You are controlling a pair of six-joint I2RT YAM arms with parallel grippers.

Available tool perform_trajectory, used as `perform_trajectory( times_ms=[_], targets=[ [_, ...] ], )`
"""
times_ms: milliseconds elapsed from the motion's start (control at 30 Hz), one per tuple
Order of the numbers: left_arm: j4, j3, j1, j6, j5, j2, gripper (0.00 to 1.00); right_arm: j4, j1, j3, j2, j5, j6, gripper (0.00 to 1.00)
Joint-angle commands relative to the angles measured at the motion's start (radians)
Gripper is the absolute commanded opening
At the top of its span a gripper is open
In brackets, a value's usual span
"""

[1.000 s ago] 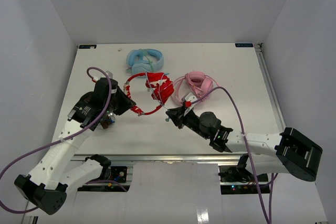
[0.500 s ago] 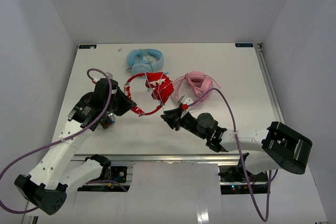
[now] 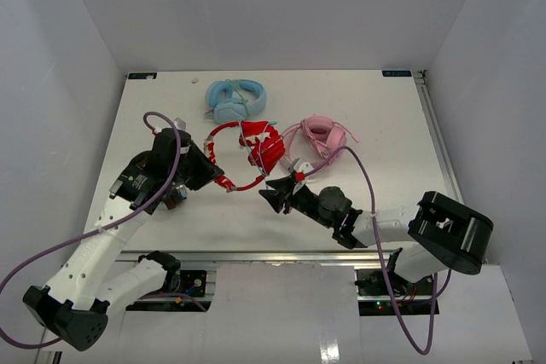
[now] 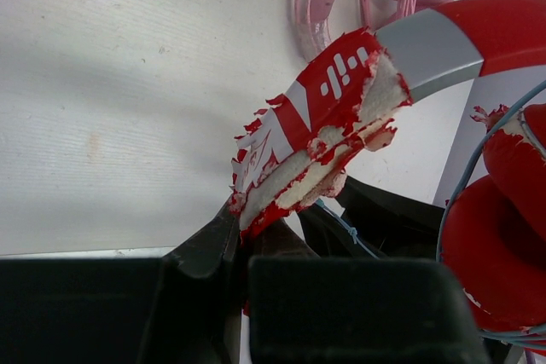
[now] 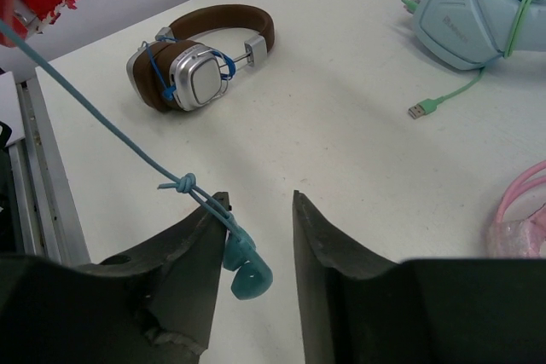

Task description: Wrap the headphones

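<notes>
Right wrist view: the right end effector stands partly open. The teal plug of the thin cable lies against one finger, not pinched. The left end effector is clamped tight on the headphones, gripping the frayed middle of the red headband. The headphones are at the middle of the desk, between the two arms, with the red earcups close together. Just beyond on the right lie pink headphones, and farther back light-blue headphones.
</notes>
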Motion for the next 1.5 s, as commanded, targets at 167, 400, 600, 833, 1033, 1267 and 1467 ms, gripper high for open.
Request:
perform_trajectory(
  times_ms=[167, 400, 600, 833, 1033, 1267, 1467],
  targets=[
    [0.092, -0.005, 0.004, 0.023, 0.096, -0.034, 0.0, 0.163, 0.003, -0.038, 0.014, 0.056, -0.011, 0.49],
    [0.117, -0.009, 0.004, 0.064, 0.137, -0.037, 0.0, 0.192, 0.003, -0.074, 0.012, 0.039, -0.023, 0.48],
    [0.146, -0.024, 0.004, 0.088, 0.167, -0.032, 0.0, 0.226, 0.003, -0.108, 0.009, 0.008, -0.047, 0.51],
    [0.162, -0.032, 0.004, 0.106, 0.187, -0.026, 0.0, 0.229, 0.003, -0.117, 0.005, 0.002, -0.067, 0.42],
    [0.233, -0.051, 0.004, 0.22, 0.283, -0.033, 0.0, 0.225, -0.001, -0.15, -0.034, 0.057, -0.089, 0.16],
    [0.337, -0.05, 0.004, 0.366, 0.481, -0.013, 0.0, 0.161, -0.009, -0.204, -0.173, 0.103, -0.126, 0.08],
    [0.34, -0.019, 0.004, 0.5, 0.568, 0.073, 0.0, 0.022, -0.009, -0.225, -0.34, 0.157, -0.175, 0.08]
  ],
)
